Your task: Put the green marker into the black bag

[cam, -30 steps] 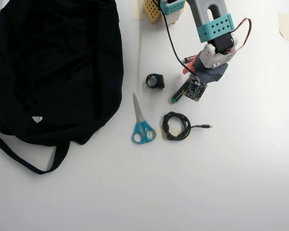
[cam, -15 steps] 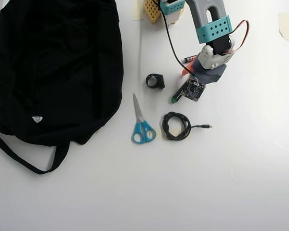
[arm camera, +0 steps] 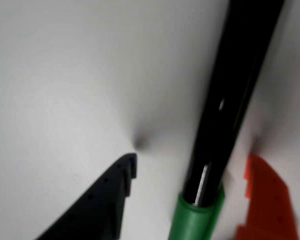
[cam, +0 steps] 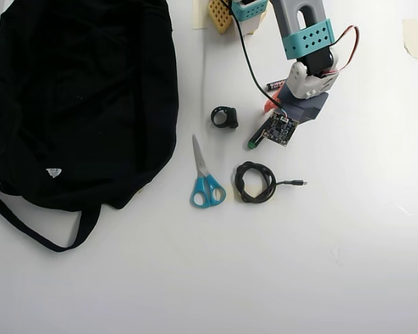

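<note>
The green marker [arm camera: 225, 100] lies on the white table, its black barrel running up the wrist view and its green cap [arm camera: 197, 216] at the bottom. My gripper [arm camera: 190, 167] is open and straddles it. The black finger [arm camera: 107, 200] stands apart on the left, and the orange finger [arm camera: 265, 200] sits close on the right. From overhead, only the green marker's end [cam: 253, 144] shows below my gripper [cam: 273, 118], which the wrist and its circuit board mostly hide. The black bag [cam: 76, 97] fills the left side, well away from the gripper.
Blue-handled scissors [cam: 205, 182] and a coiled black cable [cam: 254, 182] lie just below the marker's end. A small black ring-shaped part [cam: 224, 116] sits to its left, and a short battery [cam: 275, 85] lies by the arm. The bag's strap [cam: 28, 226] trails at lower left.
In the overhead view the wrist has barely moved. The marker's green end has stayed where it was.
</note>
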Available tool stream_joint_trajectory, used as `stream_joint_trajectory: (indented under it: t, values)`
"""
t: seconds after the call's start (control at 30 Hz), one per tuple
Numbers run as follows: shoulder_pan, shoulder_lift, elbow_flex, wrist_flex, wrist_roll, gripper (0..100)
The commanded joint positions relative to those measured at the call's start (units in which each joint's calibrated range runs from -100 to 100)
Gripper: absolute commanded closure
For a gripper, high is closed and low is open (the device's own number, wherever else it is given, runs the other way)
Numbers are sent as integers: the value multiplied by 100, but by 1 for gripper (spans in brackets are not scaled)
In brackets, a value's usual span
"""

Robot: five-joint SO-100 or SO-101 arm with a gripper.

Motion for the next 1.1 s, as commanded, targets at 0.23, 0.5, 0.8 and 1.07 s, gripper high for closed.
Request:
stream_joint_trajectory:
  t: [0.23, 0.5, 0.8, 1.07]
  values:
    - [207, 54, 340, -514, 18, 73]
    - [319, 676, 215, -557, 18, 73]
    - [319, 734, 286, -437, 18, 73]
    - [371, 792, 340, -213, 23, 73]
